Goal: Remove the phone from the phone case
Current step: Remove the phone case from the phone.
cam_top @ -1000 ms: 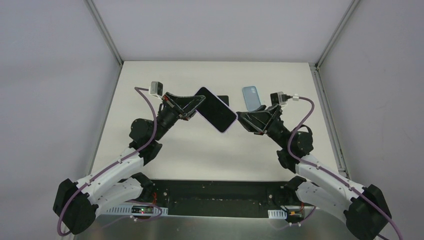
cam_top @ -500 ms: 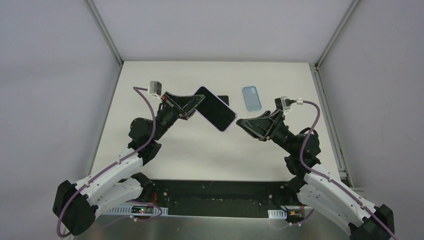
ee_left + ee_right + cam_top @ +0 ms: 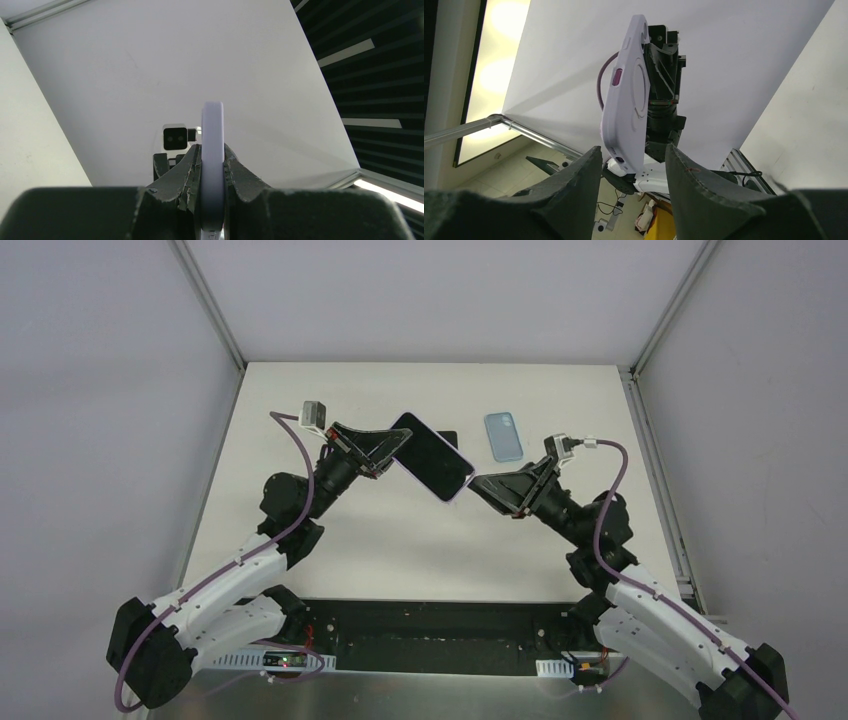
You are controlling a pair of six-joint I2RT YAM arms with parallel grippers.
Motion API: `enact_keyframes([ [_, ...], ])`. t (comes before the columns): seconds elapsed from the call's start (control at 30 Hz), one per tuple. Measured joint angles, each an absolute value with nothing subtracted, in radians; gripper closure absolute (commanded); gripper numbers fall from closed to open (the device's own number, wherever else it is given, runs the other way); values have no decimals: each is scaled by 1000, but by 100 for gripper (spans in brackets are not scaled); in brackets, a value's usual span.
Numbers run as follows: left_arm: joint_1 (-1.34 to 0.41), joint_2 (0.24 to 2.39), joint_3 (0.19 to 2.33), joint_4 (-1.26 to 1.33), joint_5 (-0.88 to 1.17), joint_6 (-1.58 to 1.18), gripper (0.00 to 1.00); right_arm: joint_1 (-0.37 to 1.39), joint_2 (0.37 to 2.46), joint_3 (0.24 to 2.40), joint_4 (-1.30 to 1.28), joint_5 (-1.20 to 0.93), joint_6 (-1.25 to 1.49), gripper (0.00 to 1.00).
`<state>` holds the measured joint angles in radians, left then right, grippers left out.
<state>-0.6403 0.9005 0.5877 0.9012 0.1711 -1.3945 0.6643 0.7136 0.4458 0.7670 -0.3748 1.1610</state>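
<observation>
The phone (image 3: 432,457), dark screen up, sits in a lilac phone case (image 3: 626,100) and hangs tilted in the air above the table's back middle. My left gripper (image 3: 398,448) is shut on its upper left end. In the left wrist view the case's edge (image 3: 212,130) stands clamped between the jaws of the left gripper (image 3: 212,152). My right gripper (image 3: 474,484) is open at the phone's lower right corner. In the right wrist view the case's bottom corner hangs just above the gap of the right gripper (image 3: 633,157), nearer the left finger, and I see no contact.
A light blue case (image 3: 504,436) lies flat on the white table (image 3: 400,540) at the back right. A dark flat object (image 3: 450,436) lies on the table behind the raised phone. Grey walls and metal frame posts ring the table.
My right gripper sank a little at the phone's lower corner and its jaws widened, while that arm's elbow swung toward the near right. The left gripper and the phone stayed put.
</observation>
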Motion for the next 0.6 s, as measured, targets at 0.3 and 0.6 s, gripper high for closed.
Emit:
enact_keyframes([
  [0.3,-640,905,588,899,171,-1394,100,664,695,446,821,-347,1159,51],
  [0.6,-640,916,588,899,175,-1396,100,664,759,446,868,-348,1175,62],
])
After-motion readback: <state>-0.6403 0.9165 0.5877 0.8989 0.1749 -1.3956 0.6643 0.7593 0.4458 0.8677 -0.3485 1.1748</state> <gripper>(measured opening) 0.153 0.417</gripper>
